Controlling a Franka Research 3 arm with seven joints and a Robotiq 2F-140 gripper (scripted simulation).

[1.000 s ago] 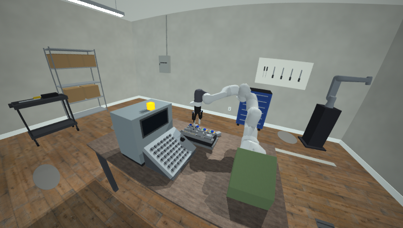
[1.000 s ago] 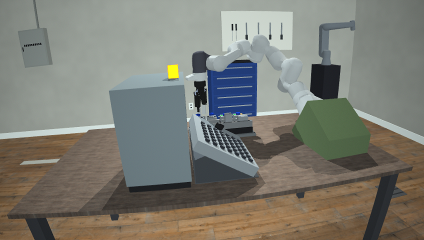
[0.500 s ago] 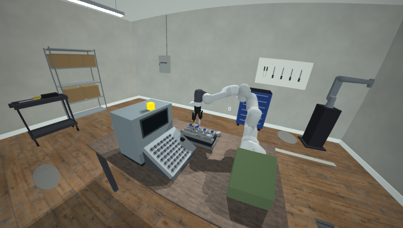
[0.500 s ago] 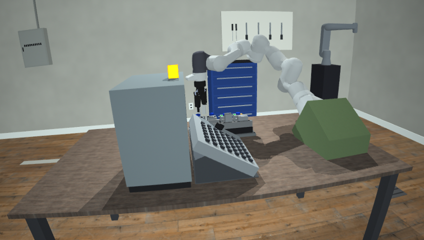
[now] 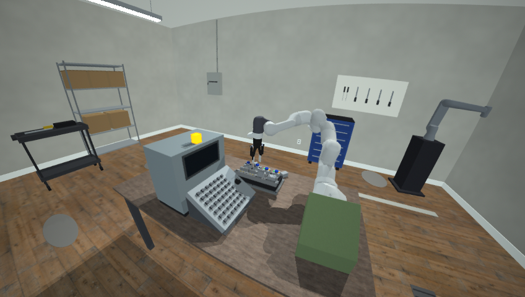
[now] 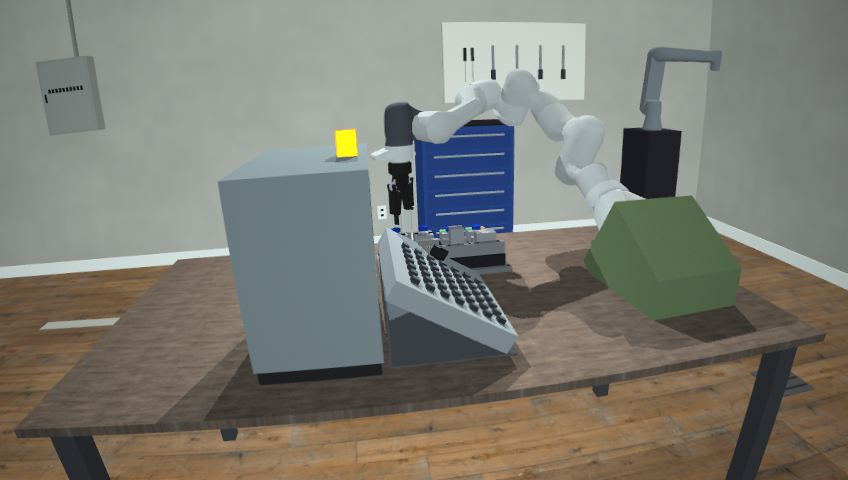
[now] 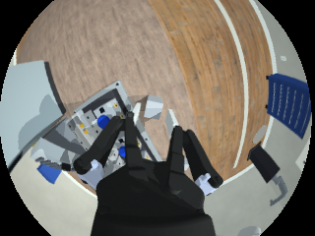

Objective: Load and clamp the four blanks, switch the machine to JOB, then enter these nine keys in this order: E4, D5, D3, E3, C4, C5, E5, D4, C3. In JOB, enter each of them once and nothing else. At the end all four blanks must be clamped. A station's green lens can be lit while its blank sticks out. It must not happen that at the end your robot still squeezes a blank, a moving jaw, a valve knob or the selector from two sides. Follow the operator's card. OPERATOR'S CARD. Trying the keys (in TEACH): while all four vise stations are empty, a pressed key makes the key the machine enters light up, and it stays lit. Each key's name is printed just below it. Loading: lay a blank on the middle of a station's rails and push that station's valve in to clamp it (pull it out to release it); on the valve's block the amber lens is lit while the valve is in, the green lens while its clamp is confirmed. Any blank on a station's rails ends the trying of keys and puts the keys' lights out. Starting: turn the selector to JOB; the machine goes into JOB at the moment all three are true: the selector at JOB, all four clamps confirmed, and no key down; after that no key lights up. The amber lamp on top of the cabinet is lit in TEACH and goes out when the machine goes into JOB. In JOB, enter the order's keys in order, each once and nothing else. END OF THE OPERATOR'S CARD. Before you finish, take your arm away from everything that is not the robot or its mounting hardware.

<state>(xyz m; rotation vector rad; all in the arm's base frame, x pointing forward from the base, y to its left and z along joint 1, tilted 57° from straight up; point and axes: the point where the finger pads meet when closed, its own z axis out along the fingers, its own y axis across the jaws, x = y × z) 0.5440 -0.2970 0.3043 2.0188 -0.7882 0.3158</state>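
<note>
Vise fixture [image 5: 257, 182] [image 6: 482, 258] [image 7: 120, 90] lies flat on the table [image 5: 291, 228] [image 6: 178, 297] [image 7: 108, 44]. Top view: near frame center, long axis slanting upper left to lower right, row of blue valve knobs along it. Exterior view: right of center, partly behind the sloped key panel [image 5: 221, 200] [image 6: 447, 284]. Wrist view: left of center, long axis also upper left to lower right.

Gripper [image 5: 256, 159] [image 6: 404, 226] [image 7: 153, 111] points down, fingers part-way spread, nothing pinched. In the top view it's over the fixture's upper-left end, so most of the fixture sits below and to the right of it. Fingertip contact: can't tell. In the wrist view, the fixture is mostly left of the fingertips, partly hidden by the left-hand finger in frame. Amber lamp [image 5: 196, 138] [image 6: 346, 143] lit.
</note>
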